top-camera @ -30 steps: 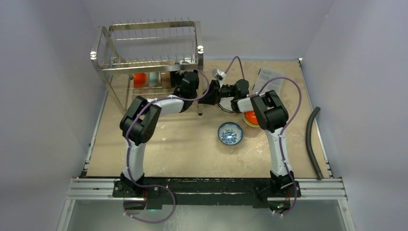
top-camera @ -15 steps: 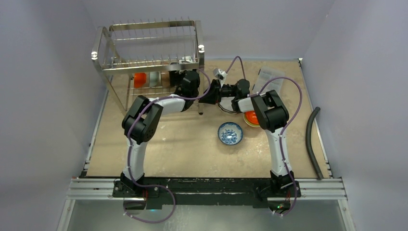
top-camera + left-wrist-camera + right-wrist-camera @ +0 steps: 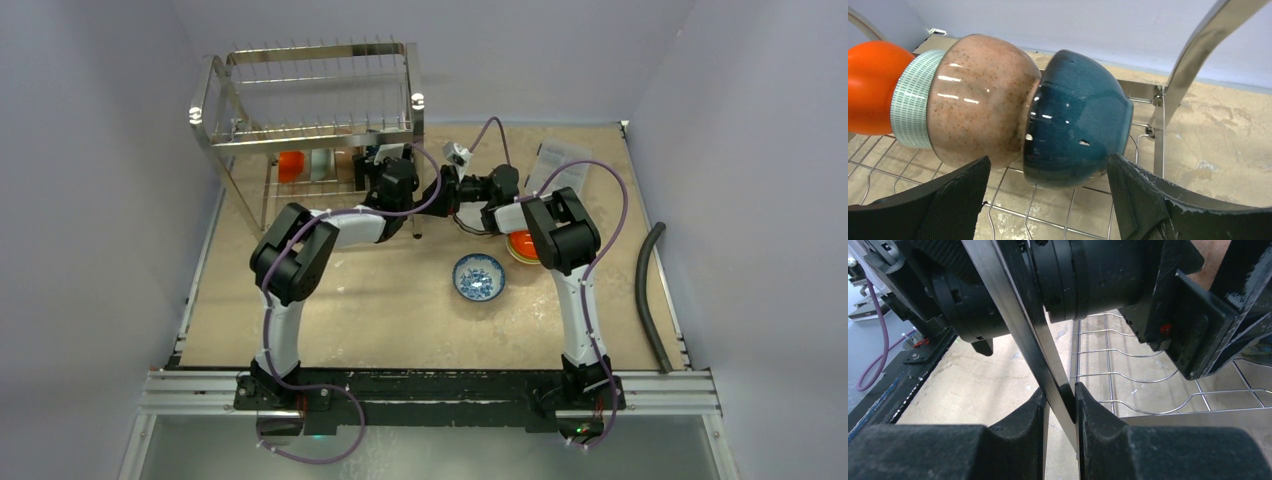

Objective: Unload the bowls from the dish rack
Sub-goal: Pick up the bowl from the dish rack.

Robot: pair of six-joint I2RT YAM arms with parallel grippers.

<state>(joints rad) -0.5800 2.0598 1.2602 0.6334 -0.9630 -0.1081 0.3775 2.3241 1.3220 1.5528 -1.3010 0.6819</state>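
The dish rack stands at the back left, with bowls on edge in a row on its lower tier. The left wrist view shows an orange bowl, a green-striped white one, a speckled tan one and a dark teal one. My left gripper is open, just short of the teal bowl, one finger off each side. My right gripper is shut on the rack's steel front leg. On the table sit a blue-patterned bowl and an orange bowl, half hidden by the right arm.
A black hose lies along the right edge of the table. A pale plastic item lies at the back right. The rack's upright post stands just right of the teal bowl. Walls close the table in on three sides.
My left arm has shifted slightly, bringing its open gripper a little farther from the bowls on the lower tier. The right gripper has kept its hold on the rack leg.
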